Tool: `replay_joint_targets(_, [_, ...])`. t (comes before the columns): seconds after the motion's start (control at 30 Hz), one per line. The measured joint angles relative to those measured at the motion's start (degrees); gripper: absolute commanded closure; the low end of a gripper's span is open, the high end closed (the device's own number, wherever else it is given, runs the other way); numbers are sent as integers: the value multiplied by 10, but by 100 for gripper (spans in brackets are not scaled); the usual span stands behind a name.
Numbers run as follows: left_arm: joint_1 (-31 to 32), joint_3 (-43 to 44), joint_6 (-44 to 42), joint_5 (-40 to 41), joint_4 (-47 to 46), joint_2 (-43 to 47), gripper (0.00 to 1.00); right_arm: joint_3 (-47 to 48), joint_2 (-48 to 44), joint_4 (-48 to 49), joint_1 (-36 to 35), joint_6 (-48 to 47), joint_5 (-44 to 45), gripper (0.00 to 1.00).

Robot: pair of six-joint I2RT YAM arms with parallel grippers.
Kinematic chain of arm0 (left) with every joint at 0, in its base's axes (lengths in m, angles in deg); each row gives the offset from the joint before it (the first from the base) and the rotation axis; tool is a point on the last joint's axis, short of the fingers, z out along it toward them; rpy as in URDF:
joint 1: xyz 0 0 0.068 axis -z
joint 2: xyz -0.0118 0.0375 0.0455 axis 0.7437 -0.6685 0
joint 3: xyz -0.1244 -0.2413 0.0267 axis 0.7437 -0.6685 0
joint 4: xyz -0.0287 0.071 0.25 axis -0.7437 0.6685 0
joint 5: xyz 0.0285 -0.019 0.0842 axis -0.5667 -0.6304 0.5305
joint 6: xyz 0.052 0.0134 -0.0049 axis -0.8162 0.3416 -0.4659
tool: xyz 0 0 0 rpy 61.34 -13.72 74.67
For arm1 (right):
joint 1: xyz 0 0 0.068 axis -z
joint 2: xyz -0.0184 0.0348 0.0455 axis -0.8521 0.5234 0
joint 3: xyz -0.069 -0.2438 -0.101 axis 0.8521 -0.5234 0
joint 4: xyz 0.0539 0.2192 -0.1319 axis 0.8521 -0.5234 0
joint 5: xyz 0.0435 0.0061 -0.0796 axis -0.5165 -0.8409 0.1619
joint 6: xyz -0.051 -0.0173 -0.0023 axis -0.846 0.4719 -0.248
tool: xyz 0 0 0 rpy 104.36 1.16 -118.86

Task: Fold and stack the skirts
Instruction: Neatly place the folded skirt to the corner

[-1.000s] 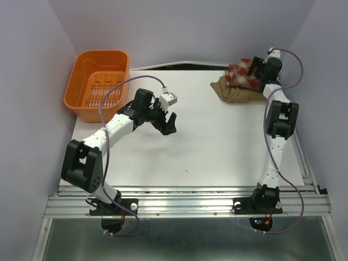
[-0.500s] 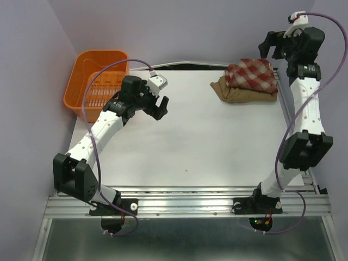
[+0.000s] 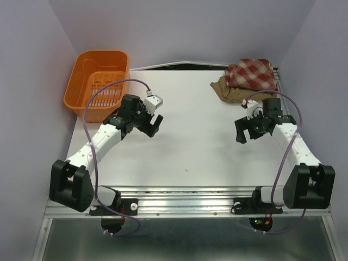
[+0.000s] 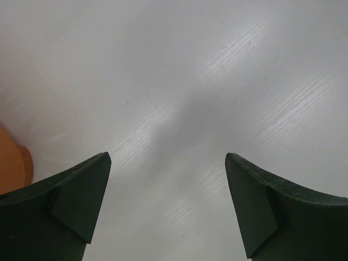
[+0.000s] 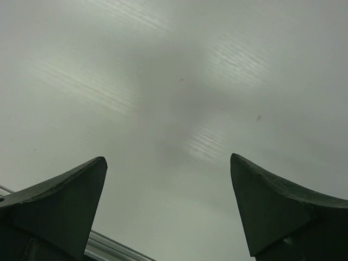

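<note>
A folded red-and-cream plaid skirt [image 3: 251,73] lies on top of a folded tan-brown skirt [image 3: 239,92] at the table's back right corner. No pastel floral skirt shows in any view. My left gripper [image 3: 153,125] is open and empty over the white table, just right of the orange basket [image 3: 98,81]. My right gripper [image 3: 244,130] is open and empty over the table, in front of the skirt stack. Each wrist view shows two spread dark fingers [image 4: 70,201] [image 5: 277,209] above bare table.
The orange plastic basket stands at the back left, and its edge shows at the left of the left wrist view [image 4: 11,168]. The white table [image 3: 190,147] ends at a metal rail [image 3: 190,201] at the front. Purple walls enclose the sides and back.
My right arm moved forward from beside the stack to over the table in front of it. My left gripper shifted slightly left, staying near the basket. Both stayed open.
</note>
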Motion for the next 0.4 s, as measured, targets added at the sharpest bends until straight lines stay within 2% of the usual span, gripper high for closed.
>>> replay_joint_targets(0.17, [0, -50, -12, 8, -3, 21, 1, -70, -88, -3, -49, -22, 20, 0])
replay_joint_targets(0.4, [0, -74, -17, 22, -5, 23, 2, -116, -103, 5, -88, -27, 54, 0])
